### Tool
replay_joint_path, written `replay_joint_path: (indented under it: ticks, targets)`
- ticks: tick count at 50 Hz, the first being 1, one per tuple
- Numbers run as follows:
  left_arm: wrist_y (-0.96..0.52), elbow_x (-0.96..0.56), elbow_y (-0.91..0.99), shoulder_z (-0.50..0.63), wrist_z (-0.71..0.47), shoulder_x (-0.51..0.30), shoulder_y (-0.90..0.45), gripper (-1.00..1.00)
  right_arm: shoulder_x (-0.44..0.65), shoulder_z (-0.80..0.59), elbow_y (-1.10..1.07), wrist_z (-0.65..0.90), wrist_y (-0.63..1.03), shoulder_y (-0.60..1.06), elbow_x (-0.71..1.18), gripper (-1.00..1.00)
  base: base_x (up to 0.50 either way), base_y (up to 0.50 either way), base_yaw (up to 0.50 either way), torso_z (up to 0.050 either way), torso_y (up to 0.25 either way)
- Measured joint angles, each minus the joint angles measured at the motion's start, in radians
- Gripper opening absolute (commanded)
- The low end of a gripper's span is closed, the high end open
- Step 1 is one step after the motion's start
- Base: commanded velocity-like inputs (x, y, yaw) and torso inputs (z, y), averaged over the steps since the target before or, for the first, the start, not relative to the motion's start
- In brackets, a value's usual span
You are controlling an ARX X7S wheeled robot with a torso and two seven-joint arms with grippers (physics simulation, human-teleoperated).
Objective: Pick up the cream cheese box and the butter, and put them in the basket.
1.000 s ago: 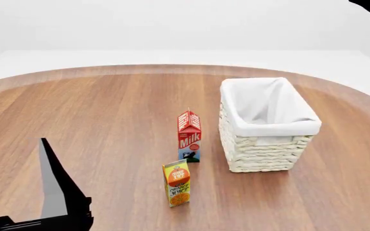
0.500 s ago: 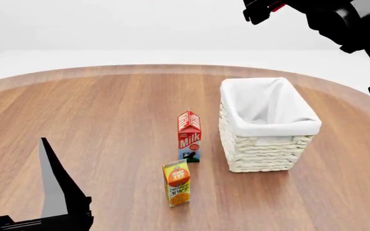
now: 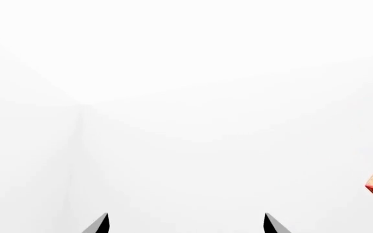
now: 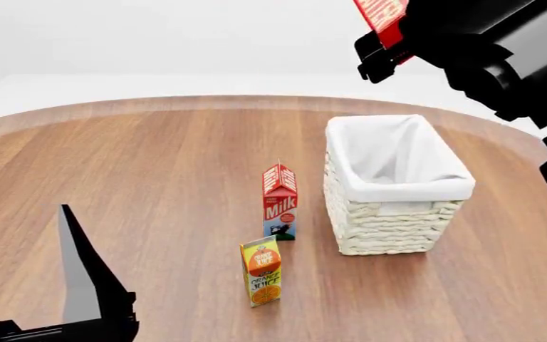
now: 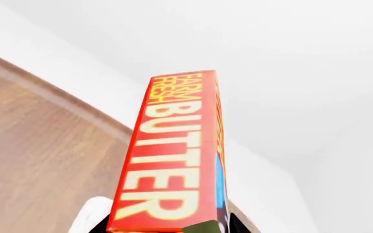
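Bright, even, diffuse light gives crisp, unblurred renders with no glare, only soft faint shadows beneath the cartons on the table (image 4: 140, 185), and white, featureless, washed-out backgrounds.

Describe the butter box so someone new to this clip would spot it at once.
Start at the white wicker basket on the right of the wooden table, then look above it to the black right arm. The butter is held up in the air in the right pincer. Unlike the milk carton and orange juice carton standing on the table, it is a red-orange box lettered BUTTER in yellow.
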Motion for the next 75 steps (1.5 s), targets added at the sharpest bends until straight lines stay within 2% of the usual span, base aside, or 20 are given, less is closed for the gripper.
replay_joint_path:
  ticks: [75]
  targets:
    - [-0.008, 0.006, -0.002, 0.004, 0.008, 0.006, -0.006, 1.00, 0.147, -0.034, -0.165, 0.015, 0.077, -0.154, 0.039, -1.00, 0.00, 0.00, 0.00, 0.000, 0.002]
